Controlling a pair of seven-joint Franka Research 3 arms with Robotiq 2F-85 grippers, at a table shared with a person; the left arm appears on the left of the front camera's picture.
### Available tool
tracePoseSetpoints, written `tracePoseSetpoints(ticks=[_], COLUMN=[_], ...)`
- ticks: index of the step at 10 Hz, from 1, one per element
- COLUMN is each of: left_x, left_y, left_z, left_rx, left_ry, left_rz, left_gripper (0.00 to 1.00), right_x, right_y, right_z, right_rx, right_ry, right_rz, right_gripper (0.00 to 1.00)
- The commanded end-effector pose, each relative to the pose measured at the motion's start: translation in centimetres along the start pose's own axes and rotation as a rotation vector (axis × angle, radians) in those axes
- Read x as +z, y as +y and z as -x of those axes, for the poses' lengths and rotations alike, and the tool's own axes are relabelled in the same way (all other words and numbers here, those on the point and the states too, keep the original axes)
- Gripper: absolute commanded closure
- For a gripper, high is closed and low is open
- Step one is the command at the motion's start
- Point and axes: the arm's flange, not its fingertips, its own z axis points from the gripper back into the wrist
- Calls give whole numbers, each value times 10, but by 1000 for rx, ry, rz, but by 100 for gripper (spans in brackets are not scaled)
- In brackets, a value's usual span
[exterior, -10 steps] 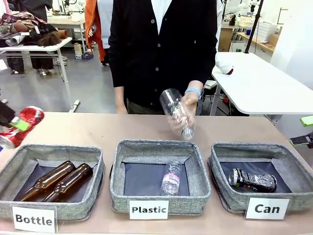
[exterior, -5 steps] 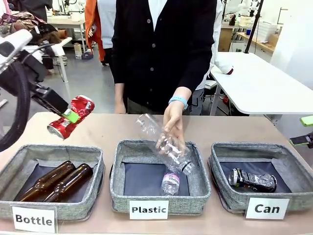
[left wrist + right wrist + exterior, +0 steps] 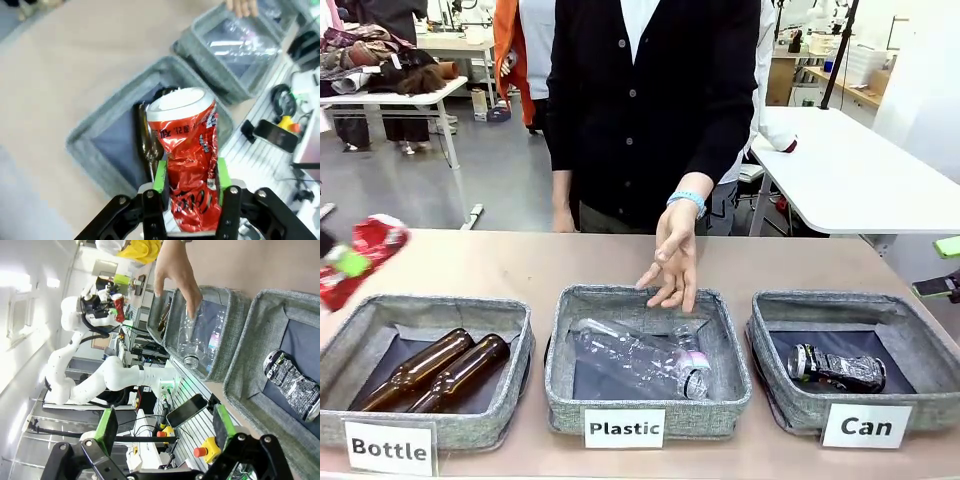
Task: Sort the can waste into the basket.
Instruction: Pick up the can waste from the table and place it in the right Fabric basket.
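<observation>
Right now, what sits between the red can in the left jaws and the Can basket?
In the front view, the Bottle bin and the Plastic bin sit between the red can and the Can basket.

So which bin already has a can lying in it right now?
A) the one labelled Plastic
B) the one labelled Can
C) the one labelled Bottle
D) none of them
B: the black and silver can lies on the dark base of the Can basket, while the red can is clamped in the left tool, off at the table's left edge.
</observation>
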Motion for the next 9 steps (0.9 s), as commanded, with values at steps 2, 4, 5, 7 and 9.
tracePoseSetpoints(ticks=[2, 4, 5, 7, 9], left_x=[1, -12, -19, -46, -83], left_y=[5, 2, -5, -34, -87], left_z=[23, -1, -15, -51, -119], left_rx=[38, 10, -17, -59, -248], left_ry=[-50, -4, 21, 61, 63], left_rz=[13, 17, 32, 9, 2], left_gripper=[56, 56, 56, 56, 56], right_x=[2, 2, 2, 2, 2], right_y=[2, 2, 2, 2, 2], right_z=[0, 0, 0, 0, 0], right_rx=[12, 12, 12, 12, 12], right_ry=[4, 4, 4, 4, 4], right_rz=[-4, -4, -4, -4, -4], right_gripper=[0, 0, 0, 0, 0])
